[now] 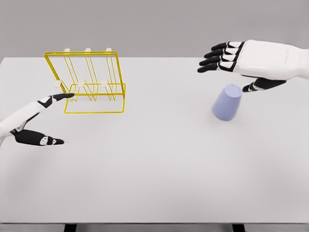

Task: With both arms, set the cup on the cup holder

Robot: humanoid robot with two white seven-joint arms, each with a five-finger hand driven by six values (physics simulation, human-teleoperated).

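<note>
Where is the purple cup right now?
In the head view, the cup stands upside down on the table's right side, just below the open right hand.

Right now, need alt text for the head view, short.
A lavender cup stands upside down on a white table, right of centre, with the robot's open right hand hovering just above and behind it. At the left, a yellow wire cup holder stands with the open left hand beside it, one fingertip at its frame.

No legible text or markings.
</note>
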